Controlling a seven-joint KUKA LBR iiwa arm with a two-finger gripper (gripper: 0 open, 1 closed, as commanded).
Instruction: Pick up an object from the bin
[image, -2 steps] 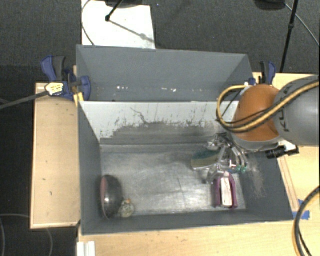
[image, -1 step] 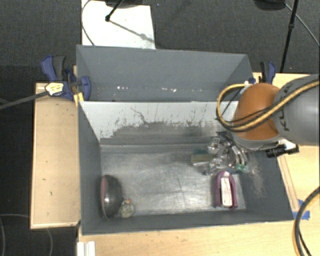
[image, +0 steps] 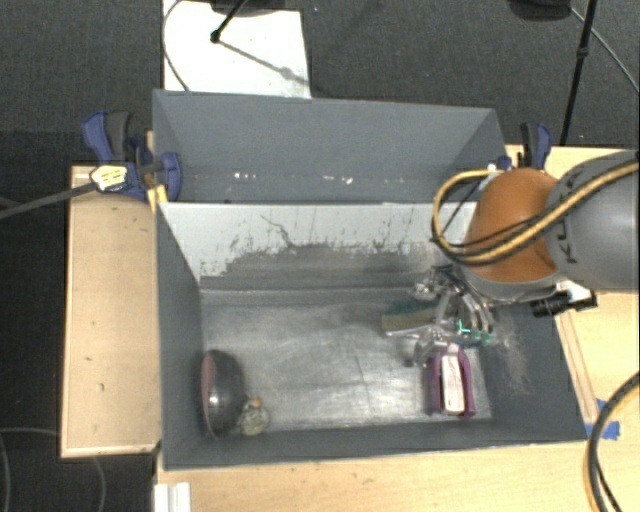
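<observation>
Camera view: we take the purple bottle (image: 452, 382) as our reference. It is a flat purple container with a pale label on its upper face. It lies lengthwise on the floor of the grey bin (image: 300, 352), toward the near right corner and close to the foot of the right wall. The gripper (image: 422, 336) is low in the bin at the bottle's far end, slightly to the left of it. Its metal parts are just beside the bottle's top, and we cannot tell whether they touch it. We cannot tell whether the claw is open or closed, and we see nothing clearly held in it. Behind and to the right of the bottle, the orange cover (image: 512, 228) on the wrist stands above the gripper. Yellow and black cables (image: 447, 212) loop round the cover, and the grey arm (image: 600, 222) runs off beyond it to the right. Well apart from the bottle, in the near left corner, lies a dark oval object (image: 222, 390) with a glossy top. A small pale lump (image: 253, 418) touches its right lower side. The floor between the bottle and that pair is bare, scuffed metal.
</observation>
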